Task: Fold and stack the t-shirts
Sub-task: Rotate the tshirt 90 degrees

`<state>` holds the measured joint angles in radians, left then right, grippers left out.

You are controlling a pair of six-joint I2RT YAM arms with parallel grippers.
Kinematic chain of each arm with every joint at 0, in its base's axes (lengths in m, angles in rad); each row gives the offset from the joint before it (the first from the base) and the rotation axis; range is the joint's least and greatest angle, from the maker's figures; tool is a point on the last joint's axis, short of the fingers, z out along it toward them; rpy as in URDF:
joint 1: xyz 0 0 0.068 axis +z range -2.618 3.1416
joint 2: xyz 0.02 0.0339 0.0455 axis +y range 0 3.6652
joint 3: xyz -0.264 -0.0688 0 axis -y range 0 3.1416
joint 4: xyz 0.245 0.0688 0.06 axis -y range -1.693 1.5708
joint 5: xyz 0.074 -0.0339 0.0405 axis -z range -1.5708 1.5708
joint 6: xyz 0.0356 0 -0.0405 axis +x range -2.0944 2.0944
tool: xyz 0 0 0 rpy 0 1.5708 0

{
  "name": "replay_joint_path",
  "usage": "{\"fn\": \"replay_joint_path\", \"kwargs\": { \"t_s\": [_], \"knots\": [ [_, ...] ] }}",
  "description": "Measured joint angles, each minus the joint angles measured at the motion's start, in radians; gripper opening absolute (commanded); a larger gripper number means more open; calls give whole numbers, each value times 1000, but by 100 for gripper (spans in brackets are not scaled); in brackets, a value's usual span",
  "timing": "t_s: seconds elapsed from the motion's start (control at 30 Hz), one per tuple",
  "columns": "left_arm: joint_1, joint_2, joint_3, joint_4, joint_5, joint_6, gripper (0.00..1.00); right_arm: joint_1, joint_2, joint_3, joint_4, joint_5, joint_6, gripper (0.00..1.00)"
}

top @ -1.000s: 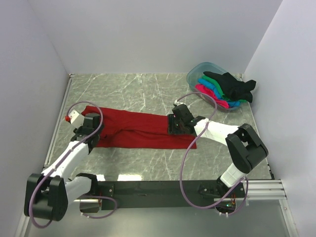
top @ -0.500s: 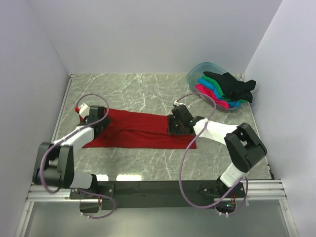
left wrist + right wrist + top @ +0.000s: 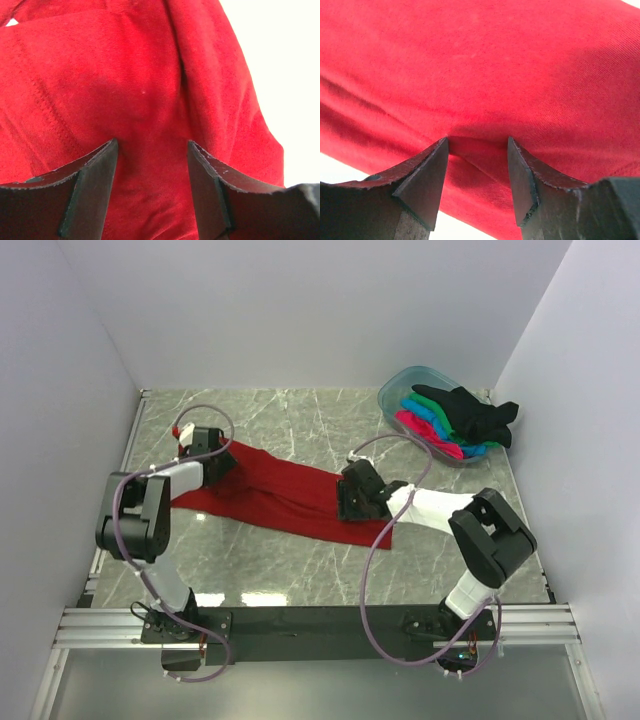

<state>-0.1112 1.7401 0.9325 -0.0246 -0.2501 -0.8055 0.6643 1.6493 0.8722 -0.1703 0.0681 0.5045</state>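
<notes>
The dark red t-shirt (image 3: 280,490) lies as a long folded strip slanting across the marble table, from upper left to lower right. My left gripper (image 3: 220,460) rests on its upper left end. In the left wrist view its jaws stand open (image 3: 152,145) with red cloth (image 3: 145,90) filling the gap. My right gripper (image 3: 350,502) is down on the strip's lower right end. Its jaws are open too (image 3: 477,140), with a small ridge of red cloth (image 3: 485,75) between the tips. Black (image 3: 470,412), green (image 3: 428,412) and hot pink (image 3: 428,432) t-shirts are piled in the tub.
The clear bluish tub (image 3: 398,383) sits in the back right corner, with the black shirt hanging over its rim. White walls close in the table (image 3: 300,420) at the left, back and right. The arms' base rail (image 3: 320,620) runs along the near edge.
My left gripper has swung down and toward the back, and the shirt's left end went with it, so the strip now slants. The right gripper shifted only slightly.
</notes>
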Motion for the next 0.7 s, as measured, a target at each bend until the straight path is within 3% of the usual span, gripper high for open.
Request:
{"fn": "replay_joint_path", "kwargs": {
  "t_s": [0.47, 0.7],
  "knots": [
    [-20, 146, 158, 72, 90, 142, 62, 301, -80, -70, -34, -36, 124, 58],
    [-44, 98, 158, 39, 98, 202, 65, 360, -98, 45, -162, -26, 121, 60]
  ]
}}
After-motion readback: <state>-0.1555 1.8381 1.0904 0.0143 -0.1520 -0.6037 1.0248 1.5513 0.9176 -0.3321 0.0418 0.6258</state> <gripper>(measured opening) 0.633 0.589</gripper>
